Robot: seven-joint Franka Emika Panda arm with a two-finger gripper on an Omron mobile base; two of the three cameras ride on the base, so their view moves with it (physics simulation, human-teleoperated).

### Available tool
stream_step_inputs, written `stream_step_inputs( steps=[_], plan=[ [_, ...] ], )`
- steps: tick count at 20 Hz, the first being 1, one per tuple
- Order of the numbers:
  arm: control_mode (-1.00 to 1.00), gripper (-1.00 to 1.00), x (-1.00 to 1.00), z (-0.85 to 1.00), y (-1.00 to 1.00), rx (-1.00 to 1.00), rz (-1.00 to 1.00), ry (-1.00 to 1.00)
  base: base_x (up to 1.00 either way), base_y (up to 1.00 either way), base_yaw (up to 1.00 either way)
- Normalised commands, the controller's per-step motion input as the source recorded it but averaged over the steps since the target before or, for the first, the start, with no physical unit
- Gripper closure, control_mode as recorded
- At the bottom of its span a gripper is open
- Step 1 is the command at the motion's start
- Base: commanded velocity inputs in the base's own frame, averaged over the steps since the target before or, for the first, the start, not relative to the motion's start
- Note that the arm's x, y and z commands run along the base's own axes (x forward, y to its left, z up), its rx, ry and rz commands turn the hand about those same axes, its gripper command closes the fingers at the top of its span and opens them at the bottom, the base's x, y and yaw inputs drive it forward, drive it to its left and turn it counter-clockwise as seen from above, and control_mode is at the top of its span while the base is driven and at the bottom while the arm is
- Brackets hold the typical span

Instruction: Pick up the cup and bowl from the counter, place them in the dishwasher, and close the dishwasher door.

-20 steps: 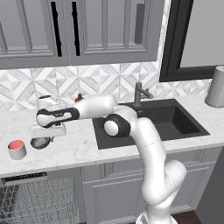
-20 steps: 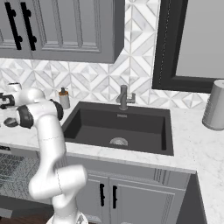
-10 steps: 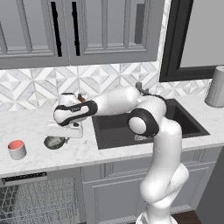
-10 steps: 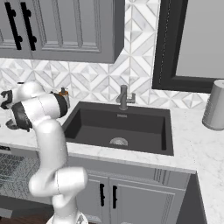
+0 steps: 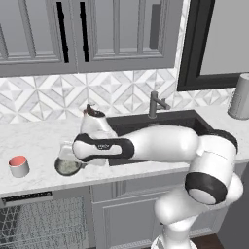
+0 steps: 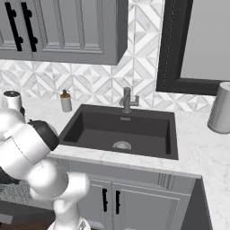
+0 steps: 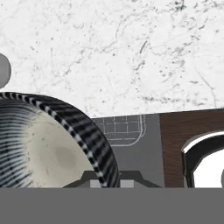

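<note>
on the far left of the counter (image 5: 39,141) sits the cup (image 5: 19,166), red on top, all by itself. below it is the dishwasher (image 5: 41,223), and i can see its grey wire rack through the front.

a little to the right of the cup is the bowl (image 5: 67,166). it is at the front edge of the counter, and my hand (image 5: 73,154) is right on top of it. my fingers are pinched nearly shut on the bowl's rim, so i am gripping the bowl. in the hand view the bowl (image 7: 48,144) is very close, with a dark stripy rim and a pale inside, and past it i see the white counter (image 7: 131,52).

behind my hand stands a soap bottle (image 6: 66,101) by the wall. right of that is the black sink (image 5: 160,129) with its tap (image 5: 155,103). far right stands a tall grey can (image 5: 240,97).
</note>
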Motion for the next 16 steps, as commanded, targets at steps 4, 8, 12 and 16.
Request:
stream_step_inputs(
  steps=[4,8,12,16],
  plan=[
    [-1.0,1.0,-0.74,0.87,0.37,-0.18,-0.01,0.02,0.0,0.0,0.0],
    [-1.0,1.0,-0.5,0.69,0.5,-0.33,-0.06,0.15,0.0,0.0,0.0],
    [-1.0,1.0,-0.33,0.22,0.46,-0.34,-0.04,0.29,0.0,0.0,0.0],
    [-1.0,1.0,-0.17,-0.08,0.18,-0.09,0.0,0.06,0.0,0.0,0.0]
  ],
)
